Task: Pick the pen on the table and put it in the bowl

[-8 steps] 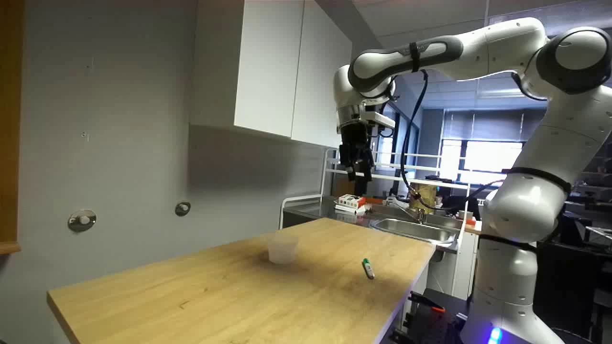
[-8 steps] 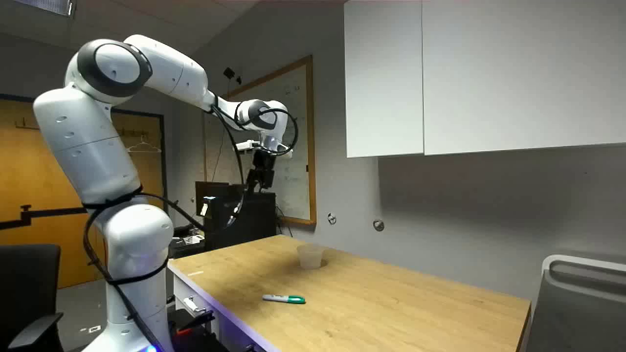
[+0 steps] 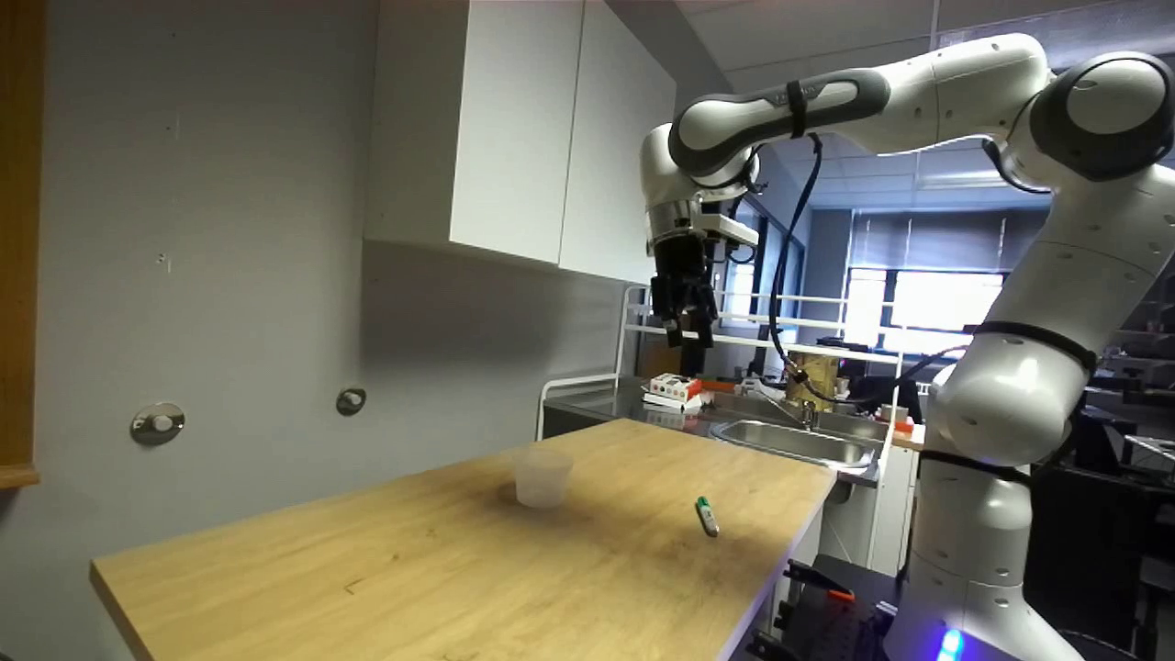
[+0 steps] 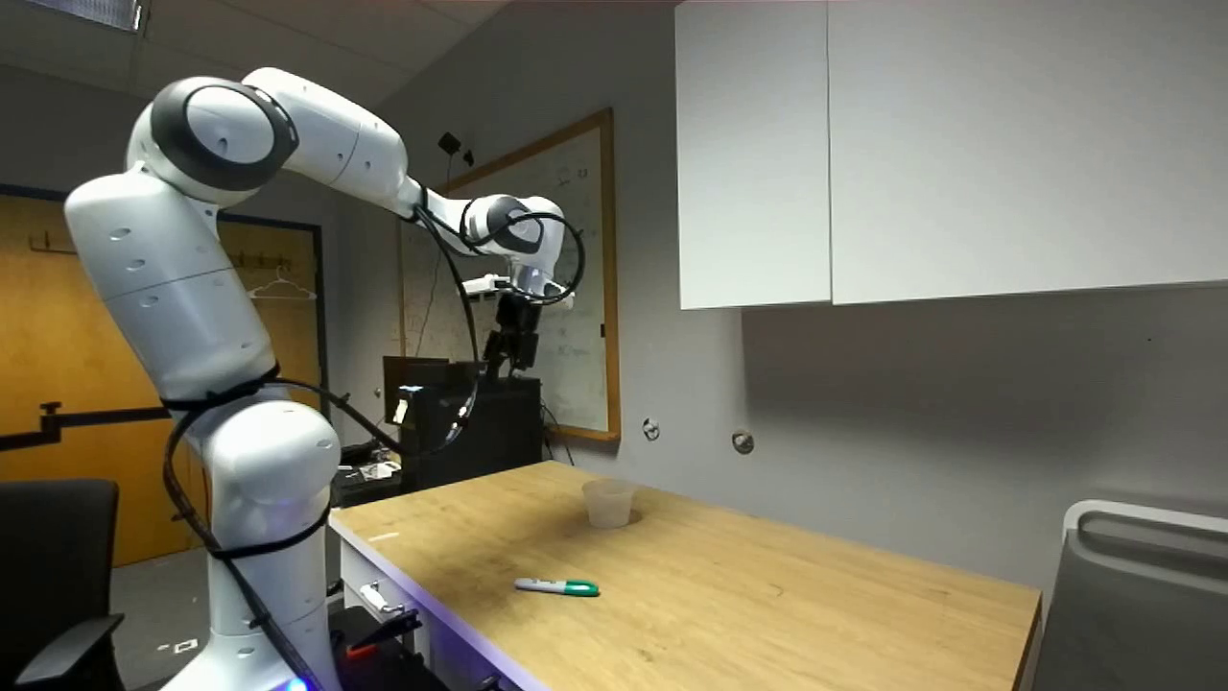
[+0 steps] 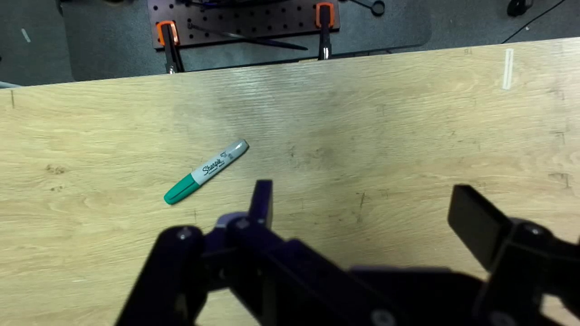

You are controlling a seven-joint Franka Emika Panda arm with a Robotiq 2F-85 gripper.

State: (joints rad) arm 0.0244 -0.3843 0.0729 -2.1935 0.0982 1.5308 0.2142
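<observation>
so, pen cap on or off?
On: in the wrist view the green cap covers one end of the pen, and no writing tip shows.

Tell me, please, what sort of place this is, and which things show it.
Probably a robotics lab, perhaps with a kitchen corner: a robot arm stands beside the table, and in exterior views a whiteboard shows behind the robot arm and a sink beyond the table.

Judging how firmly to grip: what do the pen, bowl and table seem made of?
Pen: likely plastic, smooth, slightly glossy; a pale highlight shows on its grey end.
Bowl: probably plastic, frosted; it looks whitish and translucent, though glass stays possible.
Table: wood or wood-look laminate; grain shows, with faint sheen.
</observation>
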